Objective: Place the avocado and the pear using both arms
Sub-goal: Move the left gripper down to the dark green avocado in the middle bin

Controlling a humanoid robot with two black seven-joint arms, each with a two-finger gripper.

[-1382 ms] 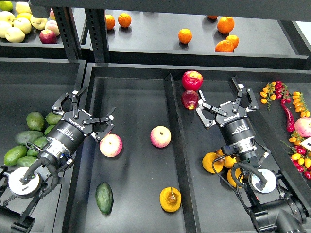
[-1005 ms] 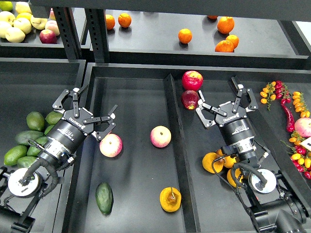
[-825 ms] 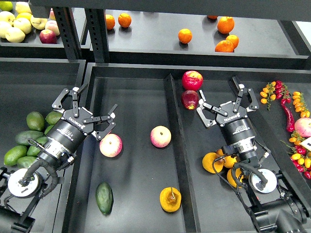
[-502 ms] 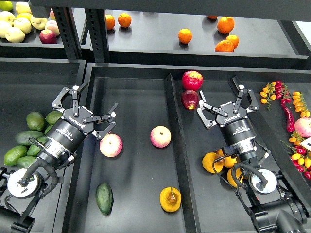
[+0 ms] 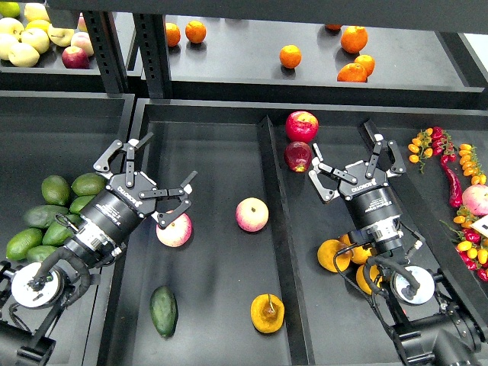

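Black shelving all round here, a deep black tray front and centre, split down the middle by a raised divider; behind it an upper shelf carries scattered oranges, and off in the top left corner sits a heap of pale yellow fruit.

The left arm comes in from the lower left, its left gripper hanging above the left compartment with the fingers spread wide and nothing between them; one finger's outer knuckle overlaps a pink-red apple, though whether it touches the fruit I cannot tell from this angle. The right arm rises from the lower right, and the right gripper hovers over the right compartment, fingers likewise wide apart and holding nothing.

On to the fruit; the avocado lies on the floor of the left compartment near its front edge, well below the left gripper and apart from everything. The pear sits in the same compartment, just beside the divider, stem dimple turned up. A second pink apple rests mid-compartment between the two grippers; two red apples sit near the far end of the divider; lighter green avocados crowd the bin at far left; small peppers trail along the right edge.
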